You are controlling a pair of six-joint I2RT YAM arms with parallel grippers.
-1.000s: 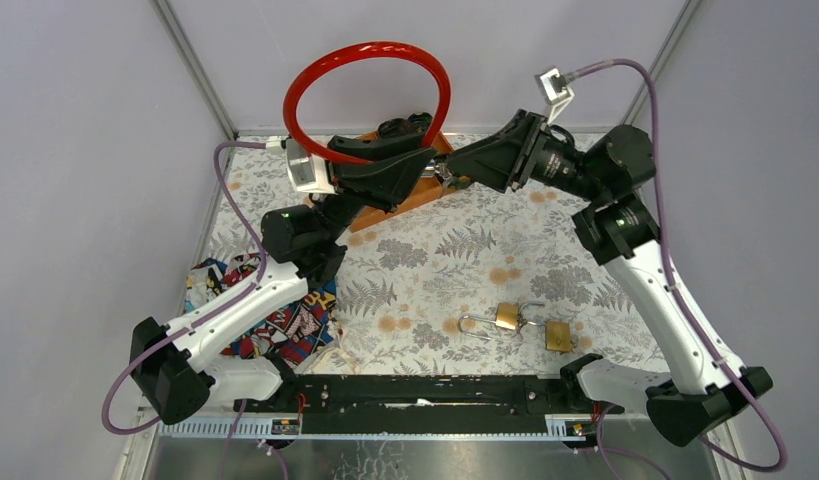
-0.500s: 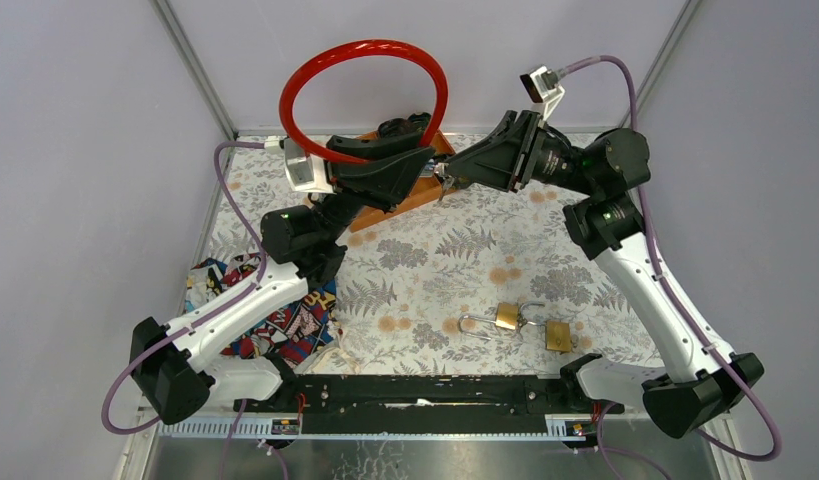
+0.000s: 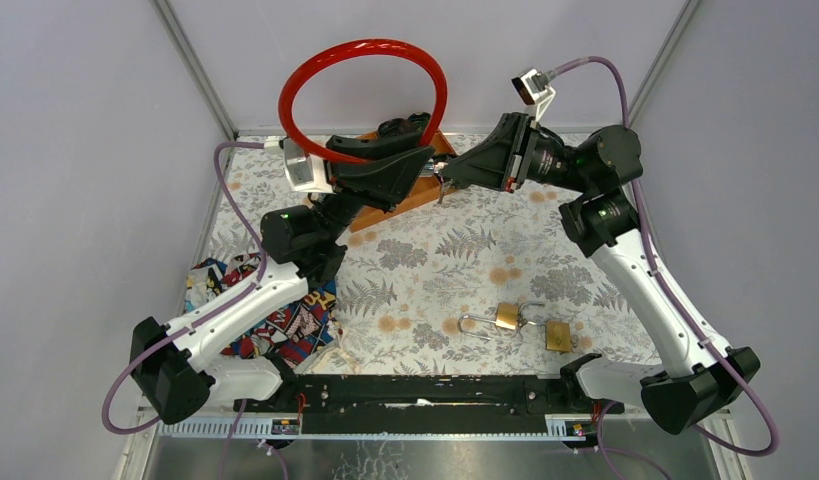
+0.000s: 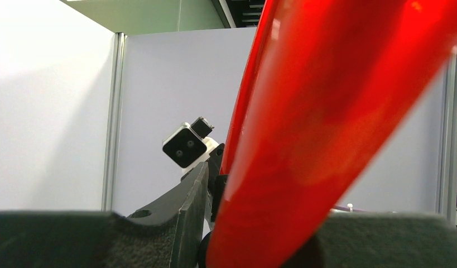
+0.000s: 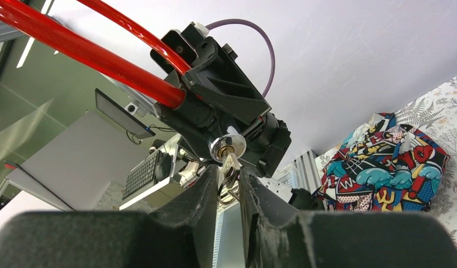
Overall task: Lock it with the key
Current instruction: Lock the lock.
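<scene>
Key [image 5: 230,165] sits in the silver cylinder [image 5: 227,146] of the red cable lock [image 3: 363,48], raised at the far end of the table [image 3: 435,270]; left gripper [image 3: 417,152] is clamped on the lock, right gripper [image 5: 229,177] pinches the key's head. Insertion looks done — turning is the step in hand; next move prob. needs a wrist roll w/ steady pinch, no pull-back.

Lab test cell: grey partition panels [image 3: 75,150], aluminium frame posts [image 3: 197,72], computer keyboard [image 5: 143,173] outside enclosure.
</scene>
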